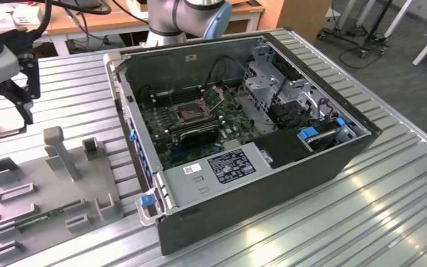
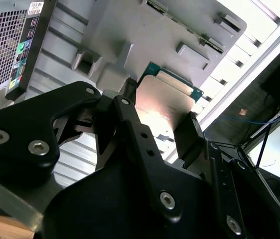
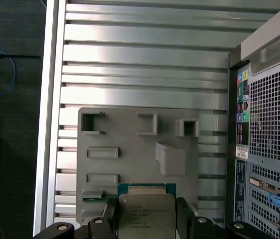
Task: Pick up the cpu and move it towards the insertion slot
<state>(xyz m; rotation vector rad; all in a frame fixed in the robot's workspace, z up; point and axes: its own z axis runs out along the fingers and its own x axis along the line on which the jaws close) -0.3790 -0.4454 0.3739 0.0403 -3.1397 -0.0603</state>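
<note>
Cpu (image 3: pixel 146 215) and insertion slot (image 1: pixel 189 111) are well apart: the open computer case (image 1: pixel 273 183) holds the slot on its board. Beside the case, near the grey holder plate (image 1: pixel 50 189), the gripper's (image 2: pixel 160 107) jaws are clamped on the cpu's opposite edges.

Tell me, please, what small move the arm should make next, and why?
Probably carry the cpu toward the exterior view's right, high enough to clear the case wall. The claw grips it by two edges over the grey fixture plate, while the insertion slot lies inside the open case, beyond that wall.
</note>
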